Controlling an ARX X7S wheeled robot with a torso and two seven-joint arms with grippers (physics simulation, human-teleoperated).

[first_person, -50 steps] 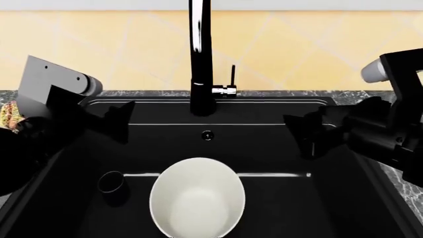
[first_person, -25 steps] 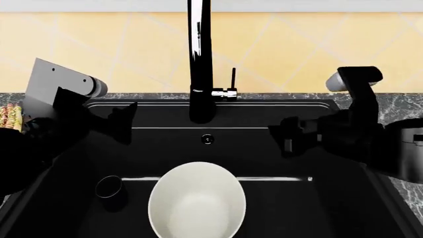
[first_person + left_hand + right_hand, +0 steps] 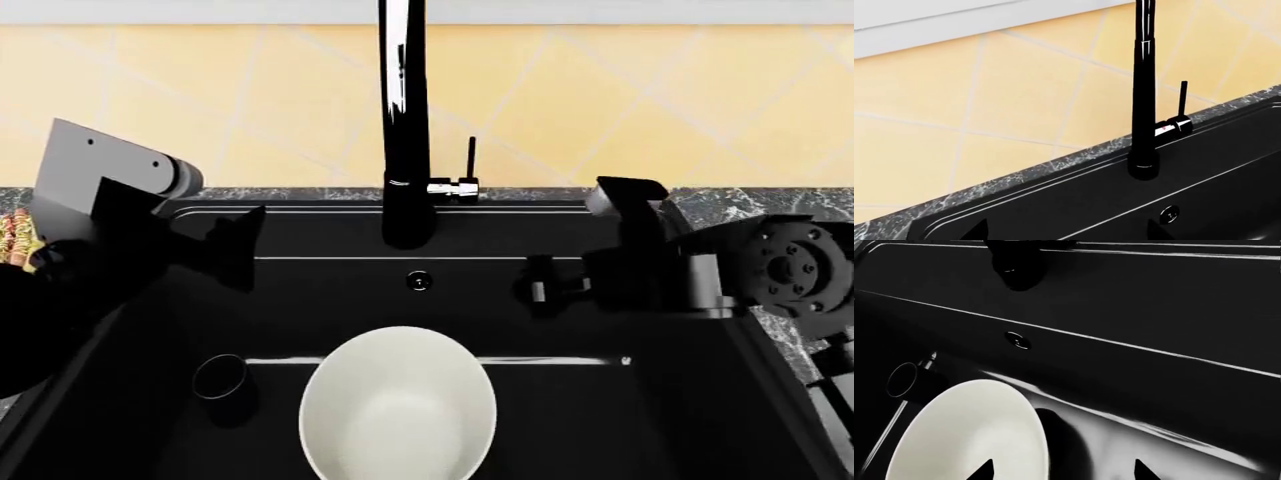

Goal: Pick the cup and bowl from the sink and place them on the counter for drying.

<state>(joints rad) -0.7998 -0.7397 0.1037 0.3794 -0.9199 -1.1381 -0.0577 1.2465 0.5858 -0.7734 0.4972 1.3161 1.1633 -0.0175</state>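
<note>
Large white round bowl (image 3: 398,405) upright in matte black rectangular sink (image 3: 561,230), near front. Small glossy black cup (image 3: 220,376) just beside bowl, toward left wall. Left end effector (image 3: 238,245) above sink's left rear corner, fingers spread, grasping nothing. Right end effector (image 3: 541,285) over right side (tips apart in wrist view), released. Grey-black veined marble counter (image 3: 787,205) behind rim.

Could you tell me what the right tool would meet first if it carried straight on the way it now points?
Probably the bowl: in the right wrist view it lies just ahead of the right tool, whose tips sit open near its rim. Depth is unclear, so it could pass beside it to the sink floor.
</note>
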